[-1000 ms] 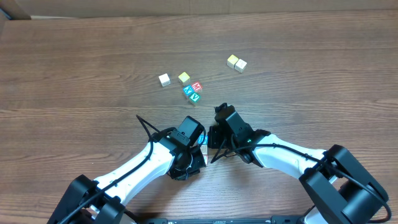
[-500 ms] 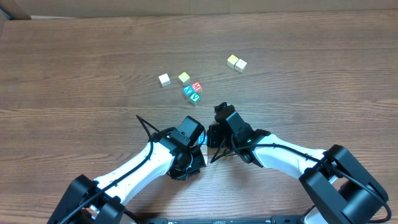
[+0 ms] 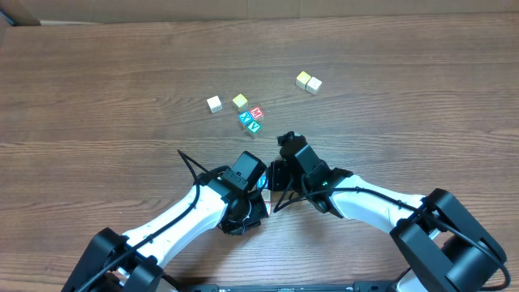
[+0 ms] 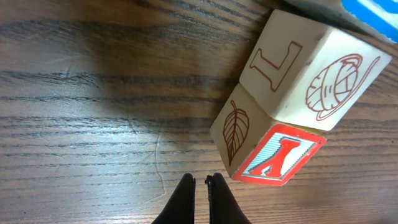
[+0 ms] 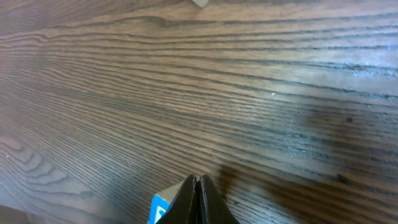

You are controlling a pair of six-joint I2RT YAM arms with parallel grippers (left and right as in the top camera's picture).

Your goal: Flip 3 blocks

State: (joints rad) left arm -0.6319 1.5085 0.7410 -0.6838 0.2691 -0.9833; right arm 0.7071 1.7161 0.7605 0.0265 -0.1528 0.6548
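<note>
In the left wrist view, three blocks crowd the upper right. A whitish block point(image 4: 298, 68) shows a letter L and a yarn ball. Touching it is a block with a leaf face and a red letter face point(image 4: 273, 155). A blue-faced block point(image 4: 367, 9) is cut off by the top corner. My left gripper point(image 4: 200, 182) is shut and empty, just left of the red-letter block. My right gripper point(image 5: 196, 182) is also shut and holds nothing, with the blue-faced block's corner point(image 5: 161, 208) directly beside its fingers. From overhead both arms partly hide these blocks.
Beyond the arms lie a white cube point(image 3: 214, 104), a yellow-topped cube point(image 3: 240, 101), a red M cube point(image 3: 257, 112), a blue X cube point(image 3: 246, 118) and a green V cube point(image 3: 254, 126). A yellow cube and a white cube sit further right.
My right gripper has shifted slightly away and to the left. The left arm and the far cubes have not moved.
</note>
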